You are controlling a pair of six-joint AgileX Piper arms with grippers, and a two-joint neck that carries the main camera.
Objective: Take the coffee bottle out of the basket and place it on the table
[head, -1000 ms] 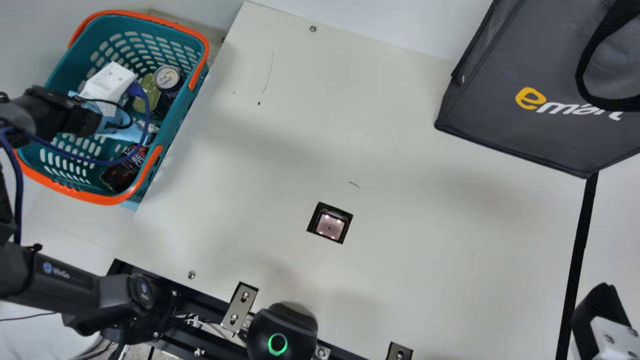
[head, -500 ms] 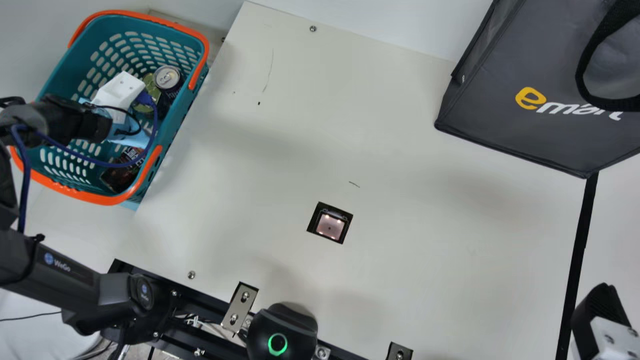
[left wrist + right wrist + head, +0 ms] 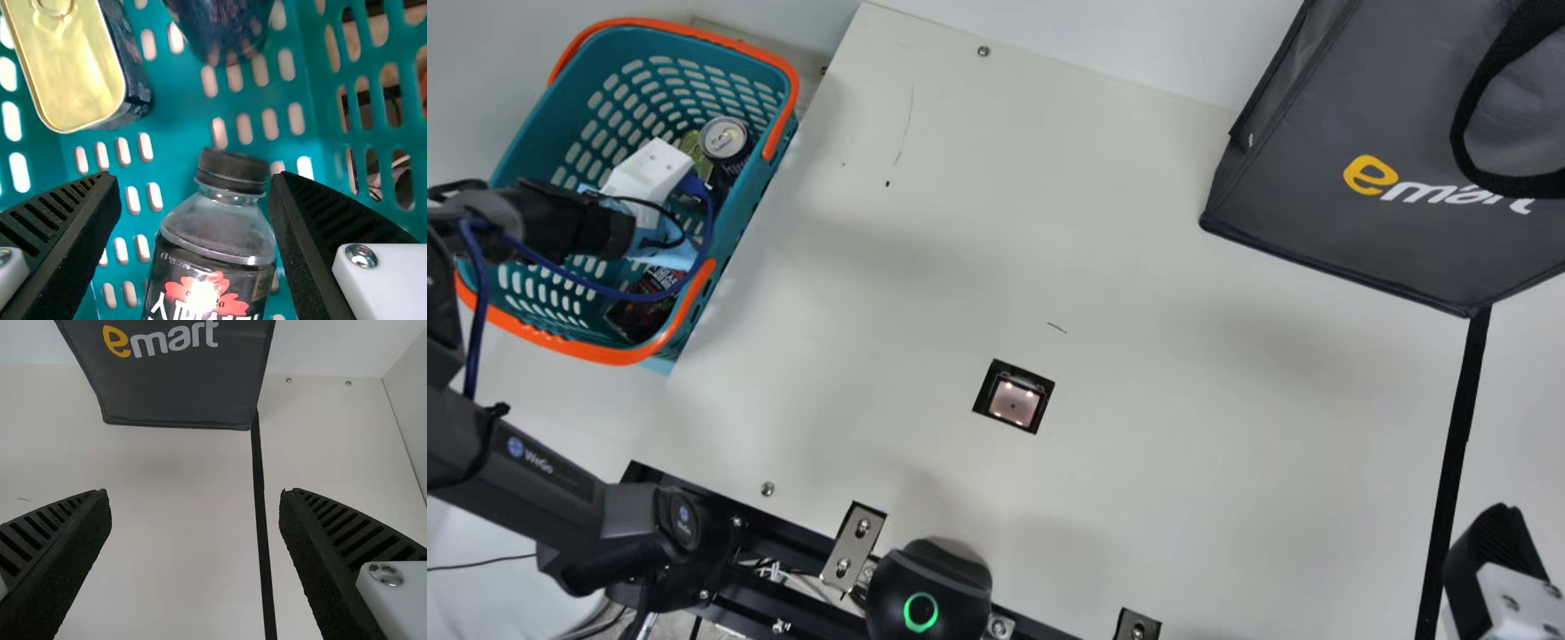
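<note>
Main view: my left arm [image 3: 569, 222] has lowered into the basket [image 3: 743, 227]. My left fingers [image 3: 67, 227], spread wide, appear to straddle the coffee bottle [image 3: 210, 253] inside it, so closing seems next; my right fingers [image 3: 60, 553] gape too.

Around the left gripper [image 3: 647, 172], a smooth plastic basket [image 3: 538, 124]; ahead, a glossy plastic bottle [image 3: 217, 230] and a metal tin [image 3: 70, 67] (quite shiny).
</note>
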